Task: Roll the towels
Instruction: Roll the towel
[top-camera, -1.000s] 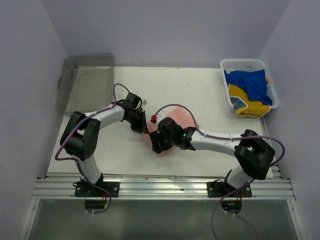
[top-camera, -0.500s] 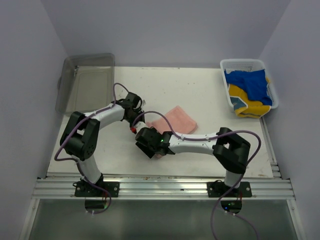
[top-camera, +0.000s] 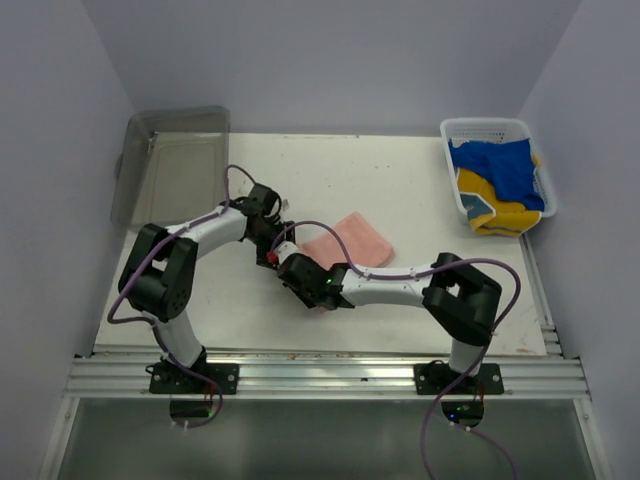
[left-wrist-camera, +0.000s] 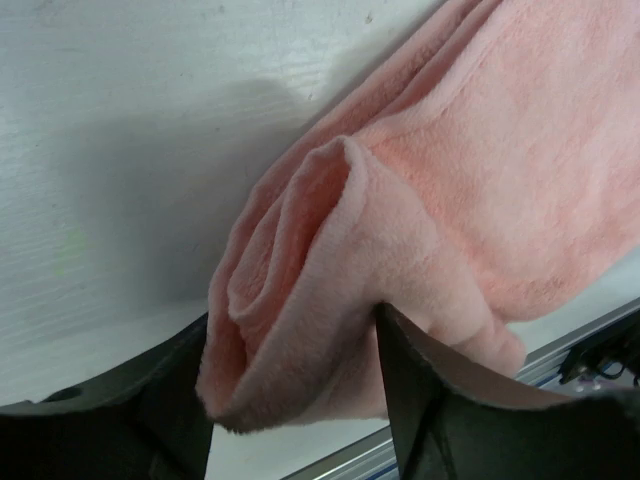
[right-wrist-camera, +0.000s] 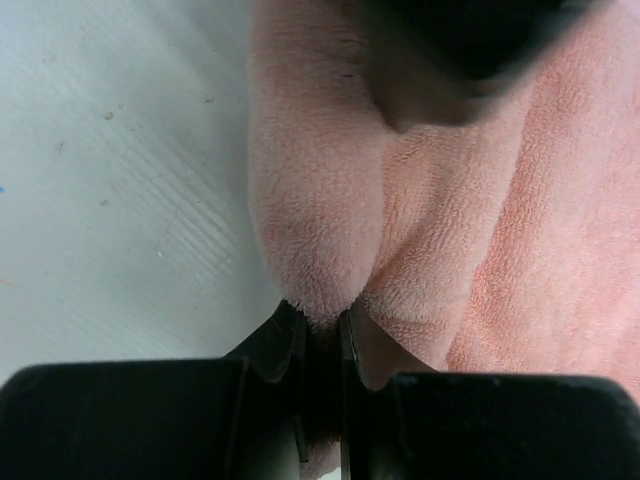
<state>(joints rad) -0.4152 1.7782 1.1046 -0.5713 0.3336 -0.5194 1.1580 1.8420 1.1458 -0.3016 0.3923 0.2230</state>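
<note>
A salmon pink towel lies mid-table, its near-left end rolled up. That rolled end sits between the spread fingers of my left gripper, and both fingers touch the cloth. My right gripper meets it from the near side and is shut on a fold of the pink towel. A blue towel and a yellow towel lie in the white basket at the back right.
A grey translucent tray stands at the back left corner. The metal rail runs along the table's near edge. A dark blurred shape hangs over the towel in the right wrist view.
The right arm came down a little, then its jaws closed on the towel's near-left fold. The left jaws spread apart around the rolled end.
</note>
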